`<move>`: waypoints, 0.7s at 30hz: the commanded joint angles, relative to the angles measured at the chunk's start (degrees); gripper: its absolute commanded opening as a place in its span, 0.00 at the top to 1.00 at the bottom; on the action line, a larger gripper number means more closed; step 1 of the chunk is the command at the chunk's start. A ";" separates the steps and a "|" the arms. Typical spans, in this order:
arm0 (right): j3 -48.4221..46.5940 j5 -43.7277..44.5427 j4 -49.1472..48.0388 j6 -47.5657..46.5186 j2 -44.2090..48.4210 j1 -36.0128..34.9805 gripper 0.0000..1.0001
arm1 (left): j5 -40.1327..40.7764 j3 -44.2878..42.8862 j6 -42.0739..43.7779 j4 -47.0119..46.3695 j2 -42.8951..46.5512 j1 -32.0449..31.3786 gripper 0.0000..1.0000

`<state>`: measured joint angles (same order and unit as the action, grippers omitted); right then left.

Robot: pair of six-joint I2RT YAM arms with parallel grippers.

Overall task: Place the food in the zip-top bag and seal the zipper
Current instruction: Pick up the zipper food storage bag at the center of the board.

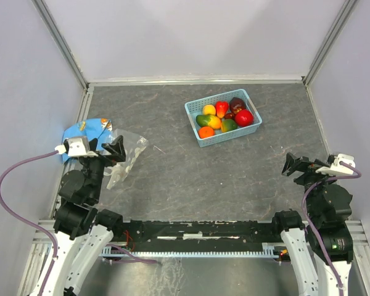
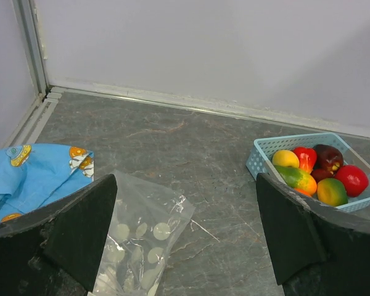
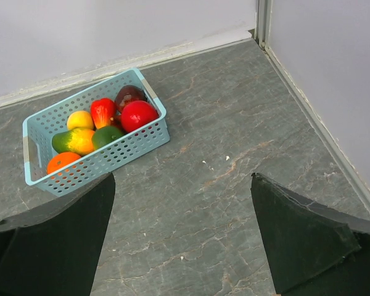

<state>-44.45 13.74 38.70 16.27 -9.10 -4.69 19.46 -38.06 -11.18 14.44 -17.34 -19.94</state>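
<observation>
— How many pieces of food (image 1: pixel 216 121) do you count, and where are they?

— Eight, all in the one blue basket (image 1: pixel 231 137), which sits toward the back of the table (image 1: pixel 191 179), right of centre. Two are red: a pointed red piece (image 3: pixel 102 111) and a round red piece (image 3: pixel 139 115). Then there is one yellow piece (image 3: pixel 80 119), one orange piece (image 3: pixel 61 161), one green piece (image 3: pixel 106 135), one green-and-yellow piece (image 3: pixel 73 141) and one large maroon piece (image 3: pixel 129 95). The eighth is a small dark piece (image 2: pixel 320 174) wedged among the others and mostly hidden.

— And the bag?

— One clear bag (image 1: pixel 128 155), lying flat on the table at the left, well apart from the basket, with nothing inside it. Round white dots show on the part nearer the arms. It lies just beside one blue cloth (image 1: pixel 89 128) printed with cartoon figures. I cannot pick out the zipper among the crinkles.

— The claws?

— Two. The left claw (image 1: pixel 108 153) has its fingers spread wide and holds nothing. From above it overlaps the bag's near left edge, but it does not touch it. Its own camera shows the dotted part of the bag low between the two fingers. The right claw (image 1: pixel 294 168) is also spread wide and holds nothing. It is at the right side of the table near the front, well apart from both basket and bag.
</observation>
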 commanded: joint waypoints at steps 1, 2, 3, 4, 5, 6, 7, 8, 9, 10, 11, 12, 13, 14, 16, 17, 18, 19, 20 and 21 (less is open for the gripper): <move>-1.83 -0.18 -0.58 0.47 0.47 0.36 0.01 | -0.24 -0.41 -1.78 -2.68 -0.67 0.35 0.00; -1.80 0.00 -0.56 0.63 0.56 0.34 0.01 | -0.56 -0.55 -1.82 -2.56 -1.14 0.35 0.00; -1.72 -0.09 -0.54 0.75 0.64 0.30 0.01 | -0.97 -0.89 -1.89 -2.21 -1.52 0.33 0.00; -1.70 -0.25 -0.55 0.80 0.71 0.29 0.01 | -1.34 -1.14 -1.91 -1.89 -1.89 0.34 0.00; -1.70 -0.29 -0.76 0.78 0.79 0.30 0.01 | -1.58 -1.28 -1.92 -1.79 -2.24 0.34 0.01; -1.75 -0.17 -0.96 0.84 0.90 0.32 0.01 | -1.73 -1.37 -1.85 -1.83 -2.63 0.34 0.01; -1.80 -0.04 -1.01 0.98 1.05 0.37 0.01 | -2.12 -1.58 -1.60 -1.77 -3.05 0.34 0.01; -1.92 -0.03 -0.96 1.08 1.29 0.35 0.01 | -2.60 -1.96 -1.48 -1.65 -3.73 0.34 0.01; -1.84 -0.03 -0.94 1.26 1.59 0.37 0.01 | -3.04 -2.77 -1.43 -1.33 -4.52 0.34 0.01; -1.62 -0.03 -0.98 1.49 1.89 0.38 0.01 | -3.86 -3.47 -1.36 -0.98 -5.45 0.32 0.00; -1.35 -0.14 -1.19 1.75 2.16 0.30 0.01 | -4.65 -4.44 -1.09 -0.41 -6.58 0.39 0.00; -1.15 -0.44 -1.41 1.94 2.36 0.30 0.01 | -5.25 -5.59 -0.83 0.58 -7.86 0.33 0.00; -1.09 -0.77 -1.48 2.07 2.42 0.29 0.01 | -5.45 -6.67 -0.78 1.73 -9.19 0.34 0.00; -1.16 -1.00 -1.45 2.21 2.42 0.36 0.01 | -5.54 -7.67 -0.77 2.87 -10.41 0.37 0.00; -1.18 -1.57 -1.55 2.46 2.19 0.29 0.01 | -5.79 -9.16 -0.65 4.92 -13.34 0.35 0.00; -1.24 -1.79 -1.52 2.53 2.04 0.29 0.01 | -5.88 -9.95 -0.68 6.20 -14.48 0.30 0.01; -1.32 -2.18 -1.60 2.61 1.87 0.29 0.01 | -6.11 -10.67 -0.68 7.46 -15.87 0.34 0.01; -1.47 -2.55 -1.61 2.69 1.75 0.30 0.01 | -6.21 -11.57 -0.81 8.99 -17.20 0.34 0.00; -1.51 -2.91 -1.53 2.85 1.77 0.30 0.01 | -6.46 -12.40 -0.81 10.73 -18.58 0.32 0.00; -1.45 -3.28 -1.51 3.10 1.87 0.30 0.01 | -6.74 -13.55 -0.58 12.47 -20.21 0.35 0.00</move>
<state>-44.45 12.43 38.68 18.20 -7.11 -4.69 14.48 -47.03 -11.46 20.64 -33.15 -19.94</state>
